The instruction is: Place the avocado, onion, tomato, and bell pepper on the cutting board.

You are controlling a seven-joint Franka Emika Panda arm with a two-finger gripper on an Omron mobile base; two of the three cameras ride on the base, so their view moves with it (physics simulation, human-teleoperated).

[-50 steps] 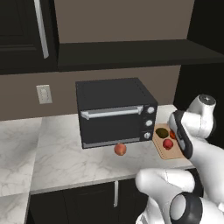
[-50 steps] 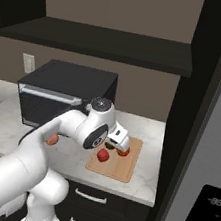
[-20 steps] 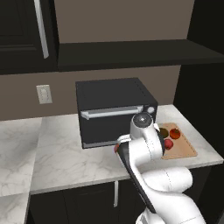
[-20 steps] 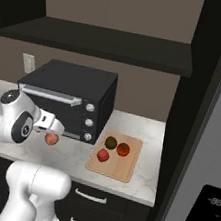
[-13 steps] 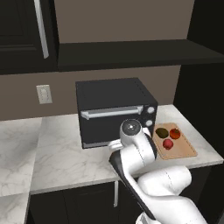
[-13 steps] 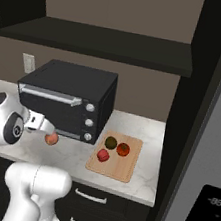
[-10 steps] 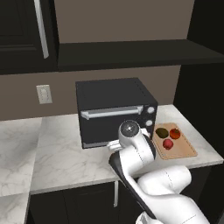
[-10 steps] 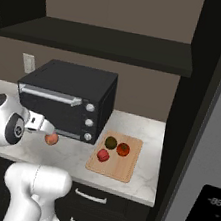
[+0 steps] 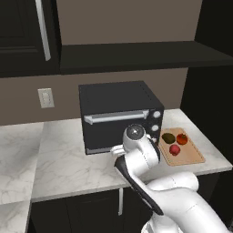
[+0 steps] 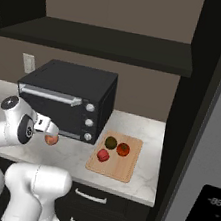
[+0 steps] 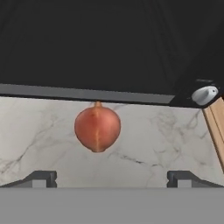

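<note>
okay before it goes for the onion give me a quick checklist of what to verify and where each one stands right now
1. Gripper open: ok, fingertips wide apart.
2. Onion lined up between the fingertips: ok, slightly off centre in the hand view.
3. Onion free on the counter, nothing touching it: ok.
4. Fingertips around the onion: not ok, it lies ahead of them.
5. Free spot on the cutting board: ok, near end bare beside avocado, tomato and bell pepper.
6. Clearance from the toaster oven behind: cannot tell.

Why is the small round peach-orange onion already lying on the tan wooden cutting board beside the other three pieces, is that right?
Not right. The small round peach-orange onion lies on the white marble counter before the black toaster oven, apart from the tan wooden cutting board; the right base view shows it. Three pieces are on the board.
</note>
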